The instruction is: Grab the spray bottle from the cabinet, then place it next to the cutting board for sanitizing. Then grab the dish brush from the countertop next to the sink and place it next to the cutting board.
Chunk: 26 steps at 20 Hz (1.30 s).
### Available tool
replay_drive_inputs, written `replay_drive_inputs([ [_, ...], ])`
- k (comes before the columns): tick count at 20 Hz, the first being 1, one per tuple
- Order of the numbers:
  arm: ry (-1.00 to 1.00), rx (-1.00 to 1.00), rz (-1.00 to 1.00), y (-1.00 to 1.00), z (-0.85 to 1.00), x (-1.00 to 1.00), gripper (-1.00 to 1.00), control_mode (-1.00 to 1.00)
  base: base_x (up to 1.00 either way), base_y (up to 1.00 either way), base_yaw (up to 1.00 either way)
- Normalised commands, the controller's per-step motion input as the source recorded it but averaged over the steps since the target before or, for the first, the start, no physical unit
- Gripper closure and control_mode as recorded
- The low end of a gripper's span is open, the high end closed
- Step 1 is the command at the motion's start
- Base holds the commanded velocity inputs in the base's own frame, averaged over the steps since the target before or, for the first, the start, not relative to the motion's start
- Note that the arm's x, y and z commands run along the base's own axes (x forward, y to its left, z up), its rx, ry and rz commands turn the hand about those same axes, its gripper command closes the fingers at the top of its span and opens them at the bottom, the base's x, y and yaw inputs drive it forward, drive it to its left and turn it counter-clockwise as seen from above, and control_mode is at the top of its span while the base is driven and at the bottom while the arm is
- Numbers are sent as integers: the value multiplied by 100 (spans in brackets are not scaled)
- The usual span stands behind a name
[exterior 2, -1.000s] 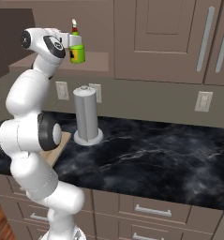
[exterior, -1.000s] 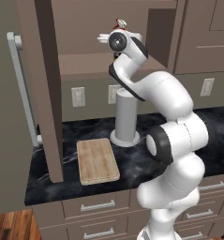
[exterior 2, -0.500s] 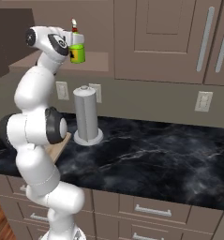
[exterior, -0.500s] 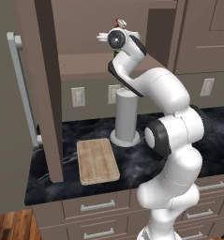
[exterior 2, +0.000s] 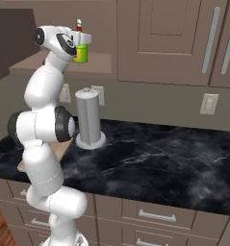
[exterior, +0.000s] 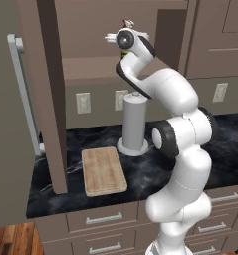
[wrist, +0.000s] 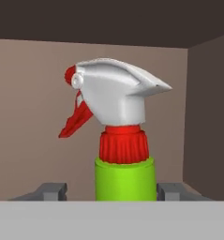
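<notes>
Spray bottle [wrist: 125,180] upright on shelf inside open cabinet [exterior: 46,99], high above black tabletop [exterior 2: 155,158]. Body bright green, red ribbed collar, white nozzle head, red trigger pointing left in hand view. End effector [wrist: 112,191] fingers [wrist: 50,191] stand either side of green body, just beside it; contact I cannot tell. Cutting board [exterior: 103,170] lies below on tabletop, beside grey paper-towel cylinder [exterior: 134,123].

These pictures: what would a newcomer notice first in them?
The bright green spray bottle stands upright inside the open cabinet, with the tool around its body, one finger on each side. Below, on the black countertop, lies the cutting board beside a tall grey cylinder.
</notes>
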Motion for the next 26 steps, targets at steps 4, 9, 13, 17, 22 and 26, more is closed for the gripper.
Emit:
replay_drive_inputs([
  [4, 0, 0, 0, 0, 0, 1, 100, -100, 0, 0, 0],
  [9, 0, 0, 0, 0, 0, -8, 100, -100, 0, 0, 0],
  [13, 0, 0, 0, 0, 0, -40, 100, -100, 0, 0, 0],
  [17, 0, 1, 0, 0, 0, -70, 100, -100, 0, 0, 0],
  [22, 0, 1, 0, 0, 0, -100, 100, -100, 0, 0, 0],
  [26, 0, 3, 0, -1, 0, -100, 100, -100, 0, 0, 0],
])
